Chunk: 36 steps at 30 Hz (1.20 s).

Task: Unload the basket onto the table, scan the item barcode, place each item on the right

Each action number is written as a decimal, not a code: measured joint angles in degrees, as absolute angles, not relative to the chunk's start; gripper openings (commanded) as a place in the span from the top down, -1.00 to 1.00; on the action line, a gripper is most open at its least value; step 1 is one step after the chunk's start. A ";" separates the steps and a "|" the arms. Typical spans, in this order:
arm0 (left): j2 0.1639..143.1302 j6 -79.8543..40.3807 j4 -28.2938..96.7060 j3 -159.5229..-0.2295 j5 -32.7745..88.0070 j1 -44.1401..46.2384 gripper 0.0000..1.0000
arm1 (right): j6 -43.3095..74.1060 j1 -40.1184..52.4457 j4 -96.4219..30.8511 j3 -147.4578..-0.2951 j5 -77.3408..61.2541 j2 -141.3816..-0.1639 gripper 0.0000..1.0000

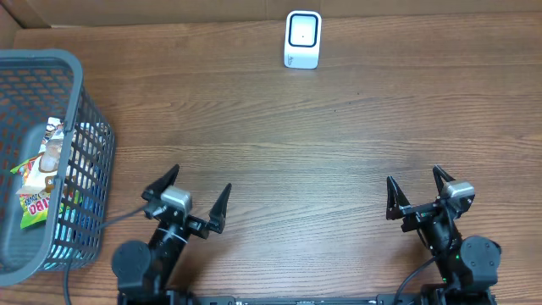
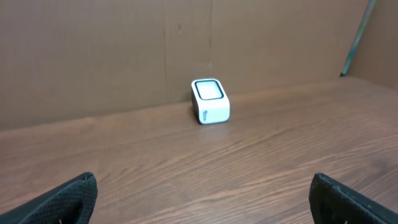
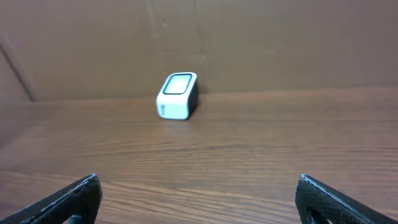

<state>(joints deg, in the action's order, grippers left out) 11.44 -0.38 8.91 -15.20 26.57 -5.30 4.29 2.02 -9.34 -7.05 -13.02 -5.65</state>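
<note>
Left claw [image 1: 201, 178] open, scanner [image 1: 302, 39] well ahead

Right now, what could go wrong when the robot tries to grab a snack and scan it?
1. The snack packets lie jumbled inside the basket, so the open left pincer might catch the mesh wall or pinch two packets at once.
2. The barcode scanner sits far across the table; a loosely held packet could slip on the way there.

Lab bench mocked up as a shop checkout: wood table [image 1: 339, 127], cardboard backdrop [image 2: 93, 56], scanner [image 1: 302, 39], basket [image 1: 38, 59] of snack packs [image 1: 38, 199].
</note>
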 measured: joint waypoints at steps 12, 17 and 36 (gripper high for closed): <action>42.48 -0.86 38.41 -56.99 27.42 -5.30 -1.00 | 4.34 2.02 -23.66 -30.55 -17.19 -23.38 -1.00; 55.00 0.84 55.16 -75.94 27.40 -5.30 -1.00 | 4.45 2.02 -35.20 -43.29 -17.78 -35.22 -1.00; 69.04 0.82 61.71 -86.24 29.06 -5.30 -0.59 | 4.49 2.02 -40.64 -55.94 -31.00 -50.26 -1.00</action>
